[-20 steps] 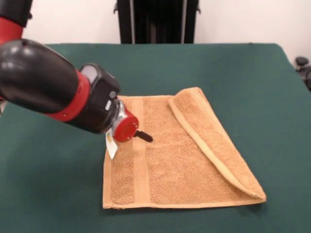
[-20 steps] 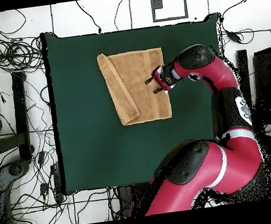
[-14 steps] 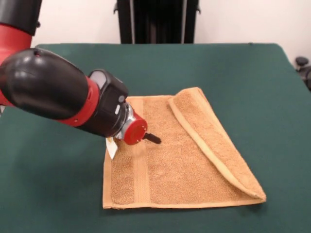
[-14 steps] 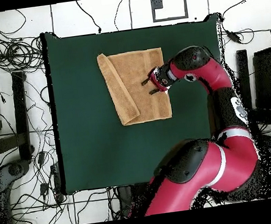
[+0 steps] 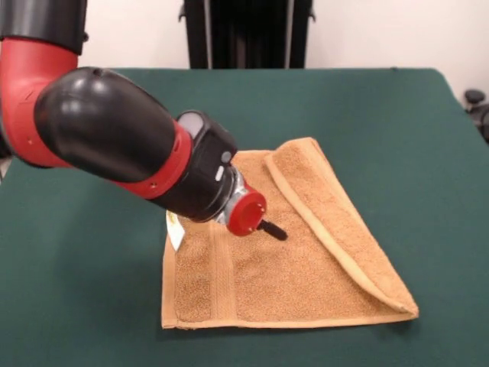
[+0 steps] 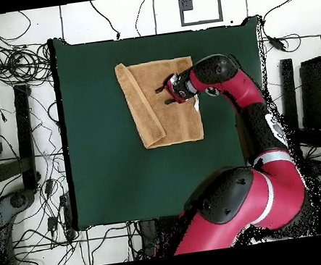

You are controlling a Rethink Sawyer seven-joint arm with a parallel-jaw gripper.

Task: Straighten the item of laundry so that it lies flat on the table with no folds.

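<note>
The item of laundry (image 5: 290, 267), an orange-tan terry towel, lies near the front of the green table (image 5: 397, 115). Its right side is folded over in a long diagonal strip (image 5: 336, 214). A small white label (image 5: 175, 229) shows at its left edge. My gripper (image 5: 273, 229) hovers low over the middle of the towel, pointing toward the folded strip. From overhead the towel (image 6: 181, 125) has its fold (image 6: 138, 105) on the left. There my gripper (image 6: 164, 96) shows two separate dark fingers over the cloth, open, with nothing between them.
The table (image 6: 110, 174) stretches well beyond the towel on all sides. A black stand (image 5: 246, 34) rises behind the far edge. Cables (image 6: 8, 63) cover the floor around the table, and a dark object (image 5: 477, 107) sits off the right edge.
The arm has swept across the towel from its labelled edge toward the folded strip, right in the front view, left from overhead. The towel has not moved.
</note>
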